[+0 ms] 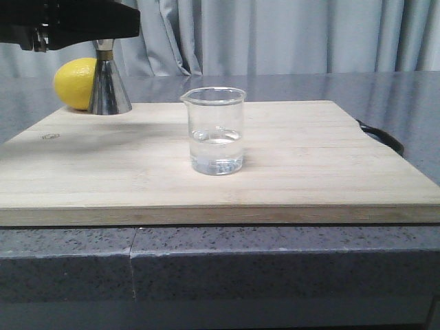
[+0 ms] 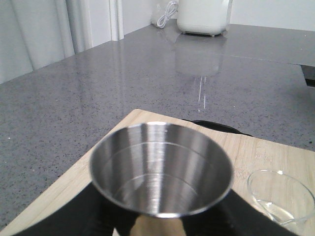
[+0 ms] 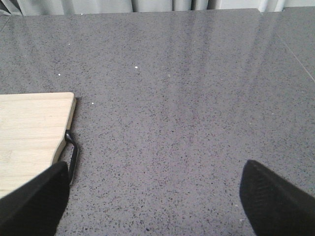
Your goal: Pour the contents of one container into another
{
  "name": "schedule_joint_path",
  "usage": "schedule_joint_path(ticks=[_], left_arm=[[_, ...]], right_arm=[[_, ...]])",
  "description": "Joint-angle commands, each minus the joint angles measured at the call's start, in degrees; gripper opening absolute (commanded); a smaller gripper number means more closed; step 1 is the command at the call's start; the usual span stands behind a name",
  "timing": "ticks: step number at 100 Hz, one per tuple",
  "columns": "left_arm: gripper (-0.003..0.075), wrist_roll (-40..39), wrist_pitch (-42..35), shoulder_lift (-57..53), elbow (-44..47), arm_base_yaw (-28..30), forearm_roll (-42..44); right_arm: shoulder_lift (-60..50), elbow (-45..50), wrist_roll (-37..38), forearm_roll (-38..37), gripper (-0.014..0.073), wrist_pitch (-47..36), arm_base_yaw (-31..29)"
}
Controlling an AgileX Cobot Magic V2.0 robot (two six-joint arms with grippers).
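Note:
The clear glass beaker (image 1: 216, 130) stands upright in the middle of the wooden board (image 1: 330, 172), about a third full of clear liquid; its rim (image 2: 283, 196) shows at the edge of the left wrist view. The steel jigger (image 1: 108, 86) is held in the air over the board's left part. Its open upper cup (image 2: 162, 169) fills the left wrist view and looks empty. My left gripper (image 1: 103, 42) is shut on the jigger's waist, a black finger (image 2: 93, 216) on each side. My right gripper (image 3: 155, 196) is open over bare counter beside the board and does not show in the front view.
A yellow lemon (image 1: 74, 82) lies right behind the jigger. The board has a black loop handle (image 1: 381, 134) on its right edge, also seen as a black handle (image 3: 73, 152) in the right wrist view. A white appliance (image 2: 204, 17) stands far back on the grey counter.

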Motion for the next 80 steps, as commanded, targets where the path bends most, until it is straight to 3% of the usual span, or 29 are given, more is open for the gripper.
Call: schedule_joint_path(ticks=[1,12,27,41,57,80], left_arm=[[0.0291,-0.75,5.66,-3.25,-1.48,-0.68,-5.48],[0.0291,-0.98,5.66,-3.59,-1.48,-0.68,-5.48],[0.0291,-0.98,5.66,-3.59,-1.48,-0.68,-5.48],[0.0291,-0.98,5.66,-3.59,-1.48,-0.68,-5.48],[0.0291,-0.98,5.43,-3.59,-1.48,-0.68,-5.48],[0.0291,-0.98,5.19,-3.59,-1.48,-0.68,-5.48]], right_arm=[[0.76,-2.0,-0.49,0.23,0.0637,-4.13,-0.47],[0.89,-2.0,-4.57,4.49,0.0637,-5.1,-0.47],[2.19,-2.0,-15.31,17.61,0.0637,-5.68,-0.47],[4.83,-2.0,-22.26,25.4,0.0637,-5.45,-0.36],[7.83,-2.05,-23.4,25.71,0.0637,-5.22,3.24],[13.9,-7.9,-23.51,20.34,0.0637,1.74,15.22]])
